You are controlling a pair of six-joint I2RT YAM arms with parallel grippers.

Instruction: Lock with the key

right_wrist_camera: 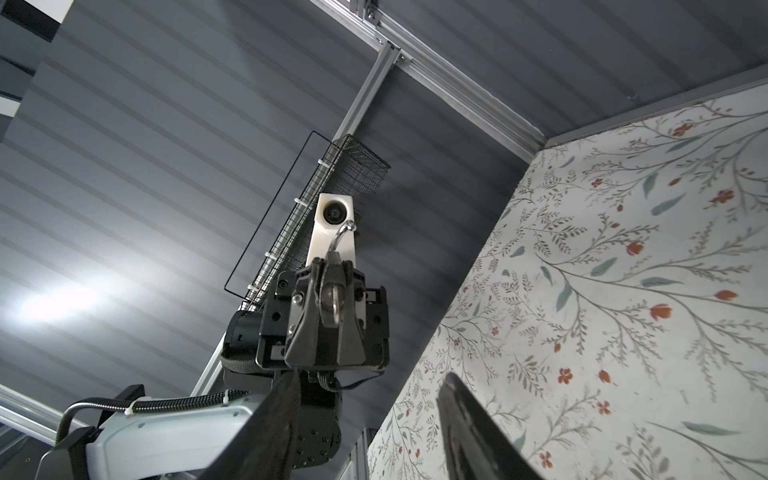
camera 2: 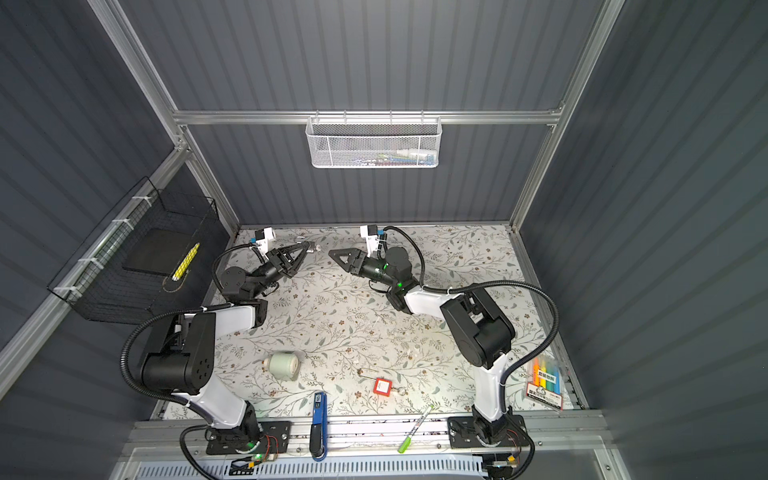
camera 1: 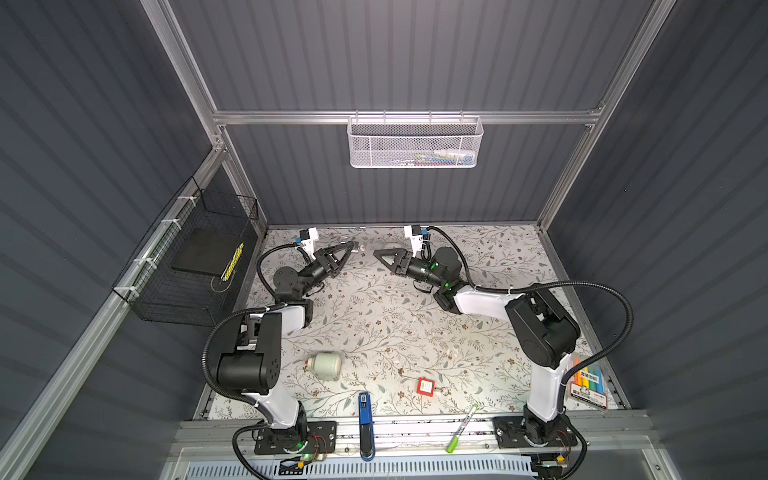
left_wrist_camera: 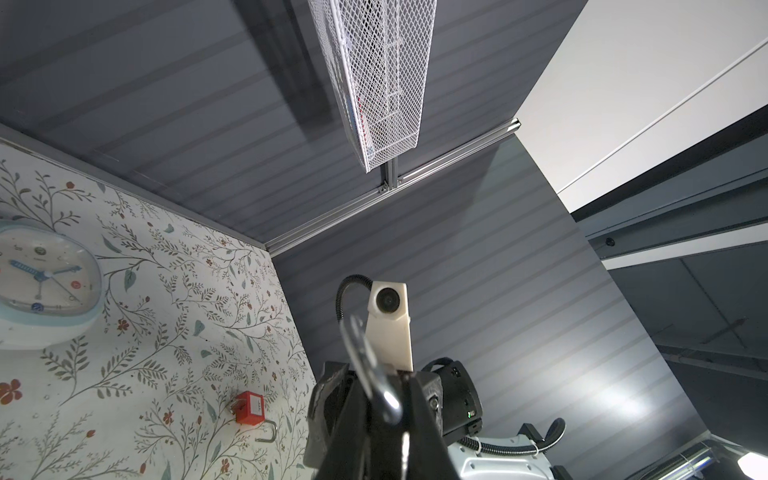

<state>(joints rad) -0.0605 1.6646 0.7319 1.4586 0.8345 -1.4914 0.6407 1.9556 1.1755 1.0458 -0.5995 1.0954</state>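
Observation:
At the back of the table my left gripper [camera 1: 352, 247] [camera 2: 309, 246] is shut on a small silver key [left_wrist_camera: 389, 405] [right_wrist_camera: 332, 298]. The key's wire ring [left_wrist_camera: 358, 347] [right_wrist_camera: 343, 234] sticks out past the fingertips. My right gripper [camera 1: 378, 254] [camera 2: 332, 253] [right_wrist_camera: 372, 376] faces it from a short way to the right. It is open, with nothing between its fingers. The red padlock [camera 1: 425, 386] [camera 2: 382, 386] [left_wrist_camera: 250, 408] lies flat near the table's front, far from both grippers. Its shackle [left_wrist_camera: 270, 432] is swung open.
A pale round alarm clock [camera 1: 326, 365] [left_wrist_camera: 45, 282] lies at the front left. A blue stapler [camera 1: 365, 419] and a green marker [camera 1: 461, 428] rest on the front rail, and a highlighter pack [camera 1: 588, 382] lies at the right. A white mesh basket [camera 1: 415, 141] hangs on the back wall, a black wire basket [camera 1: 195, 257] on the left.

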